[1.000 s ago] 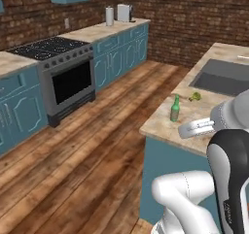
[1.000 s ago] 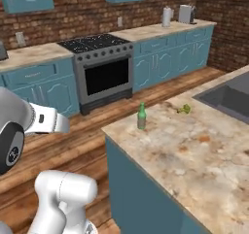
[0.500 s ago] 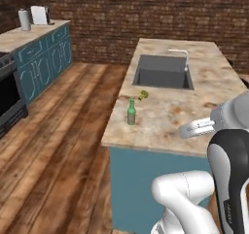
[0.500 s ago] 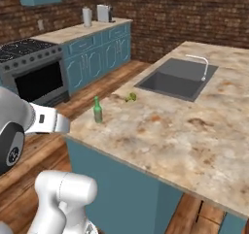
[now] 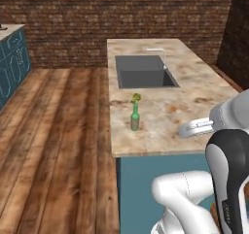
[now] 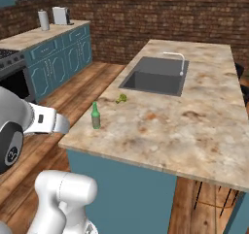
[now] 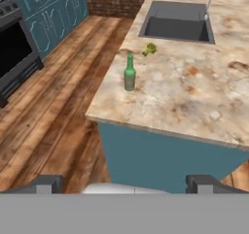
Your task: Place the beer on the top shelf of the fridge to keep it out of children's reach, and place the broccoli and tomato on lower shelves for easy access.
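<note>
Stood upright near the front-left corner of the beige speckled stone desk [image 5: 194, 85]: the slim green glass beer bottle [image 5: 135, 118] with long neck and pale label, well back from the sink. Lay just beyond it, toward the sink and apart from the bottle: the tiny yellow-green broccoli floret [image 5: 136, 97], too small and blurred to tell how its stem pointed. Sunk into the desk farther back: a dark grey rectangular sink basin [image 5: 144, 72] with a thin curved silver tap [image 5: 158, 54] at its rim.

Seen from the right base camera: the same bottle [image 6: 96, 116] close to the desk's near-left edge, the floret [image 6: 121, 98] between bottle and basin [image 6: 154, 78]. Off to the left against the brick wall: teal counter cabinets [image 6: 58, 58] and a black oven front [image 6: 12, 80].

Seen from the hand camera: the claw [image 7: 124, 183] spread wide apart, gripping nothing, held low in front of the desk's teal side panel [image 7: 160, 153], well short of the bottle [image 7: 129, 73] and floret [image 7: 150, 49]. Below and to the left: brown wooden plank floor [image 7: 53, 116].
</note>
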### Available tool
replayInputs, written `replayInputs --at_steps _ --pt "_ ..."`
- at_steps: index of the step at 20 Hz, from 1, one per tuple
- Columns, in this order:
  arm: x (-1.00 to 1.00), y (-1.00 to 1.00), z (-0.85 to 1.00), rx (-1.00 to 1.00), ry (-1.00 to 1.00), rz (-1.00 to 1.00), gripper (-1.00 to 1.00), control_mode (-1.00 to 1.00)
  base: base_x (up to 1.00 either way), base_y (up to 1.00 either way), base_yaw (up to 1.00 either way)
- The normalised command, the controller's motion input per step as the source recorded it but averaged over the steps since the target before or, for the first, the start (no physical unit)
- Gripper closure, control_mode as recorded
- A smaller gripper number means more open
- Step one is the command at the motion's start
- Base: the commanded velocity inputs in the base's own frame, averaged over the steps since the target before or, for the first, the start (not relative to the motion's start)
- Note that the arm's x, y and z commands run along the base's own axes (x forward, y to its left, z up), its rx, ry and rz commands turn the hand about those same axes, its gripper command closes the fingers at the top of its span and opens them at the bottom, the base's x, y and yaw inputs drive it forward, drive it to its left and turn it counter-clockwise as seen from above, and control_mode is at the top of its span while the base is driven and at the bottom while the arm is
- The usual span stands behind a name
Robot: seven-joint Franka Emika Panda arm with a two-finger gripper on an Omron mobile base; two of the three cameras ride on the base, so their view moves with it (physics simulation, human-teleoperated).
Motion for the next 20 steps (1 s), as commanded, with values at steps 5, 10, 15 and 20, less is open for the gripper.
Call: replayInputs --at_steps 5,10,15,20 --pt "0.00 0.00 0.00 0.00 0.00 0.00 -1.00 1.00 0.20 0.58 -0.28" --pt "0.00 0.00 0.00 0.00 0.00 0.00 -1.00 1.00 0.24 0.23 -0.22" --pt "0.28 0.01 -0.12 0.00 0.00 -0.09 -1.00 -1.00 0.05 0.01 -0.03" --pt "0.49 0.00 -0.29 0.00 0.00 -0.09 -1.00 -1.00 0.00 0.00 0.00"
